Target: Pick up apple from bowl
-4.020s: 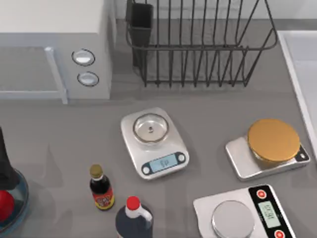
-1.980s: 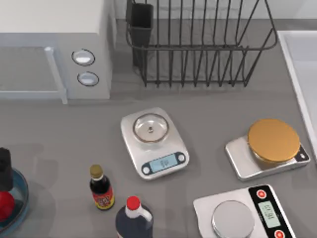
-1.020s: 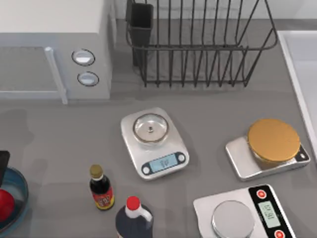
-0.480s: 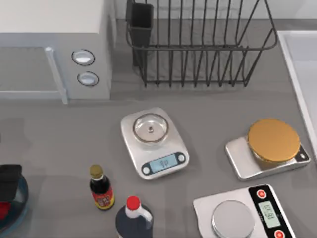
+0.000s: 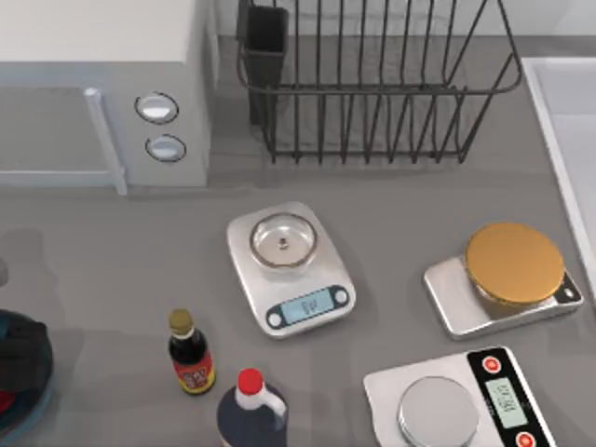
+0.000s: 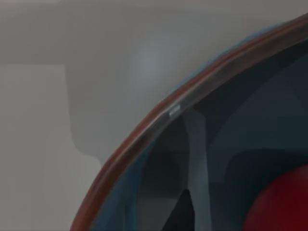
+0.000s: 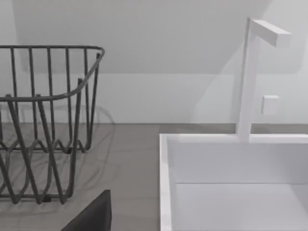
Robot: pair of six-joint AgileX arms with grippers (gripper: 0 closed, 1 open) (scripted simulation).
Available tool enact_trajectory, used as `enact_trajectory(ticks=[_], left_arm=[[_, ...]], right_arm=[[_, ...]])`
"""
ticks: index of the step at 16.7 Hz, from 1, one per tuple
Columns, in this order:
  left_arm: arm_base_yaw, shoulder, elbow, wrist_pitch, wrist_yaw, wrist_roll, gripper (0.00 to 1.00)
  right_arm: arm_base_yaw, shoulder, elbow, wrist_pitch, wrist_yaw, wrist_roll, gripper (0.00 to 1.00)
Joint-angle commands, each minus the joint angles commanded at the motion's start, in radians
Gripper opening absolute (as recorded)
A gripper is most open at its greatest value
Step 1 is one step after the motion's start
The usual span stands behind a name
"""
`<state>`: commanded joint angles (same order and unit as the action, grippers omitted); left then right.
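The blue glass bowl sits at the table's front left corner, cut by the top view's left edge. My left gripper hangs as a dark mass right over the bowl and covers most of its inside. A sliver of the red apple peeks out beneath it. In the left wrist view the bowl's rim arcs close across the picture, and the apple lies inside the bowl very near the camera. A dark part of my right gripper shows in the right wrist view, parked off by the sink.
A small soy bottle and a dark bottle with a red cap stand right of the bowl. Three kitchen scales fill the middle and right. A microwave, wire dish rack and sink line the back.
My left gripper has swung in from the left edge and now sits over the bowl, hiding most of the apple that lay in plain sight a second ago. Nothing else moved.
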<state>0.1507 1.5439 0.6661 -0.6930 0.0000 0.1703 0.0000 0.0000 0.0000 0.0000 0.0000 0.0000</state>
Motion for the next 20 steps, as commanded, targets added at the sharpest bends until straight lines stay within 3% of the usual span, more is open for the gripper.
enact_trajectory(ticks=[13,20], left_arm=[[0.0,0.0,0.0,0.0,0.0,0.0,0.02],[0.0,0.0,0.0,0.0,0.0,0.0,0.0]], right_arm=[[0.0,0.0,0.0,0.0,0.0,0.0,1.0],[0.0,0.0,0.0,0.0,0.0,0.0,1.0]])
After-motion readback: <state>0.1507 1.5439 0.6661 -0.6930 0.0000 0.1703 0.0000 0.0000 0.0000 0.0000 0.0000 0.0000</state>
